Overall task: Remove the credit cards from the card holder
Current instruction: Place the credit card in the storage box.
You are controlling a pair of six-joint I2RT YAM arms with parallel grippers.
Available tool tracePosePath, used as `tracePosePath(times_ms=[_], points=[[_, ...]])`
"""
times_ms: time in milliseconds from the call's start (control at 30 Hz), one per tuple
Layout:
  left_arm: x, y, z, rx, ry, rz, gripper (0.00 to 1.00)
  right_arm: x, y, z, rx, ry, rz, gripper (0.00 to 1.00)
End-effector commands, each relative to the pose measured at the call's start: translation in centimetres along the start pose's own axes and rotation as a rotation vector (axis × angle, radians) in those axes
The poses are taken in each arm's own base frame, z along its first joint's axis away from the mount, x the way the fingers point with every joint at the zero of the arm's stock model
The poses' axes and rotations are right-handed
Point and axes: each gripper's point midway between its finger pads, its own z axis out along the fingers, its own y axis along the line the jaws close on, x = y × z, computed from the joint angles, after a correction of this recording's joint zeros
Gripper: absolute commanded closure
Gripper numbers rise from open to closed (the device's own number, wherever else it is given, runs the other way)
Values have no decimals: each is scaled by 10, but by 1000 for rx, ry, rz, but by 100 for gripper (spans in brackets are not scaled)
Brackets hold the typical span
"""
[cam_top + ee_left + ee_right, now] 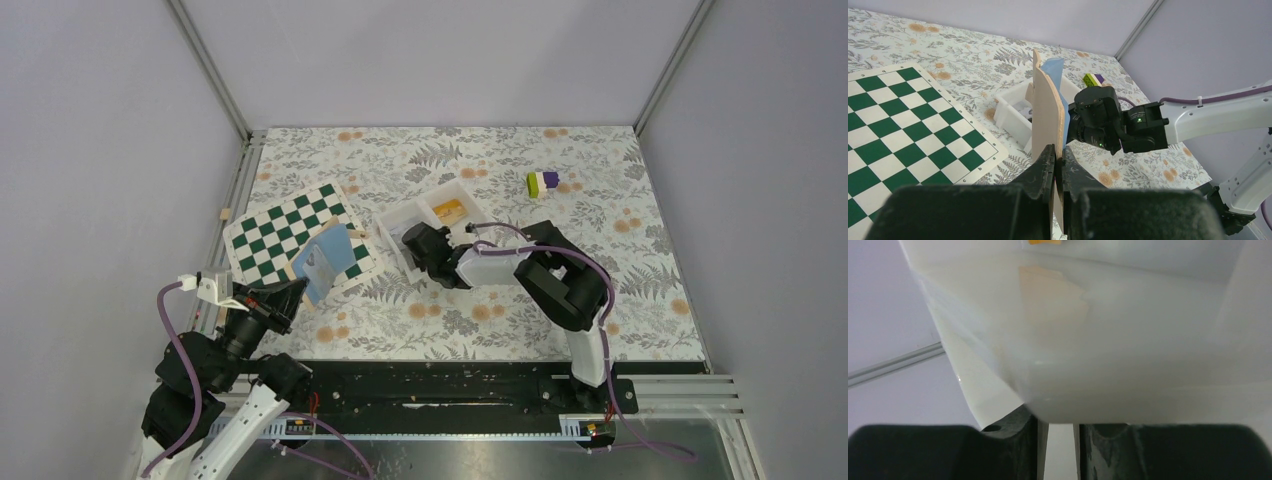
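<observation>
From above, we see the left gripper [297,290] clamped on the lower edge of the card holder [326,260], which stands tilted over the near corner of the green-and-white chequered board [285,225]. The right gripper [408,243] reaches into the near compartment of the white tray [425,198]; an orange piece [449,211] lies in the far compartment, and a purple-and-green block [543,183] sits well apart on the floral table [600,290]. From the left wrist, we see the fingers pinching the holder's tan panel, upright, with the blue panel just behind it and the tray beyond. From the right wrist, we see the jaws slightly parted, close against the tray's white wall.
</observation>
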Motion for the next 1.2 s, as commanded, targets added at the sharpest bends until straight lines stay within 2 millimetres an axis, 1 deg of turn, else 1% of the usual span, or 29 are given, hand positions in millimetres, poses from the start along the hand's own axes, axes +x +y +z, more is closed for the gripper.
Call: tracePosePath(times_ms=[0,133,267,367,500,600,733,800,867,933,967,1033,1067,1100,1167], points=[[-27,-12,-11,64,-122,-12,100,-18,41,-20,-62,-44,-76,68],[-26,-12,-9,63,-118,-10,100,-23,41,-20,-52,-35,-107,63],[-26,-12,-8,65,-113,-9,100,-28,41,-20,-51,-40,-132,63],[-26,-12,-9,61,-117,-12,100,-32,49,-24,-47,-62,-227,61],[-26,-11,-9,60,-118,-12,100,-33,49,-25,-2,-44,-343,50],[-26,-11,-9,57,-118,-13,100,-34,46,-25,13,-36,-438,37],[-26,-11,-9,57,-118,-11,100,-32,47,-26,6,10,-586,26],[-26,-11,-8,56,-118,-11,100,-34,48,-27,3,20,-635,23],[-26,-10,-8,54,-118,-11,100,-35,48,-26,-17,51,-662,26],[-26,-11,-8,55,-117,-11,100,-38,49,-25,-29,70,-659,34],[-26,-11,-8,56,-117,-11,100,-38,49,-25,-39,79,-660,41],[-26,-11,-7,54,-116,-9,100,-39,53,-27,-55,79,-700,66],[-26,-11,-6,53,-113,-8,100,-39,58,-29,-66,75,-721,78],[-26,-11,-6,53,-111,-7,100,-40,62,-31,-74,75,-748,84],[-26,-10,-6,50,-113,-7,100,-37,73,-36,-118,94,-836,89]])
